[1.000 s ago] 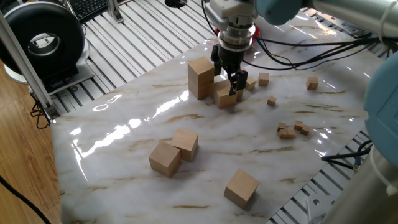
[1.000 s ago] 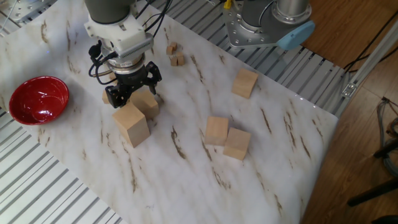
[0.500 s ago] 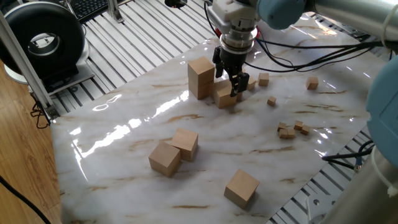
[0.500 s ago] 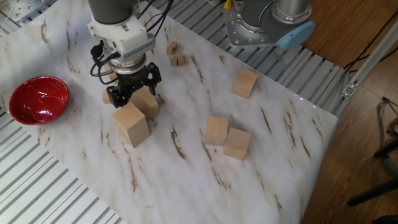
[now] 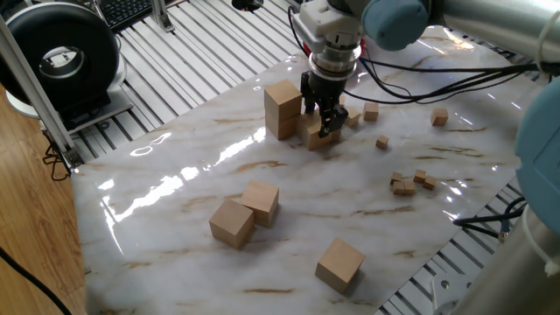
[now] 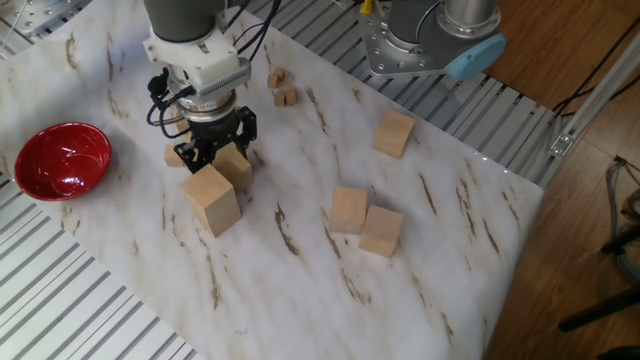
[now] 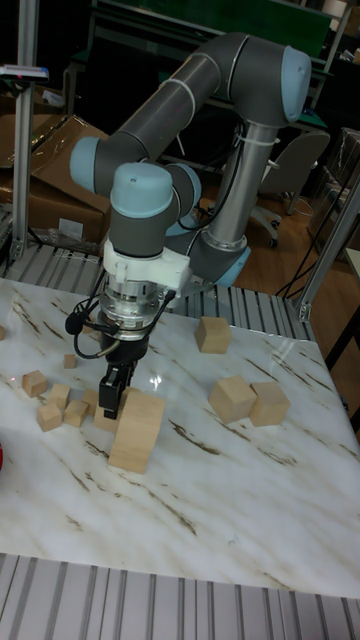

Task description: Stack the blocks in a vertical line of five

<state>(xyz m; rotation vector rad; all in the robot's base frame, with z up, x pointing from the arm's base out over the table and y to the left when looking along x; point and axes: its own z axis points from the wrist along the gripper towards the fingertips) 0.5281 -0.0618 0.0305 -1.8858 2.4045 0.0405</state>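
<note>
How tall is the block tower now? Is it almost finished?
Not yet. Done: a two-block stack. In hand: the claw straddles a third block beside it on the table; its grip is unclear. Left: three more levels; the touching pair and lone block wait.

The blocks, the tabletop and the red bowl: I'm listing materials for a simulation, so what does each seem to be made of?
The blocks look like unpainted light-tan wood with a matte, smooth finish; faint grain shows. The tabletop looks like polished white marble or a marble-print laminate: brown veining, and glossy reflections in one fixed view. The red bowl has shiny highlights, so probably glazed ceramic or glossy plastic; I cannot tell which.
</note>
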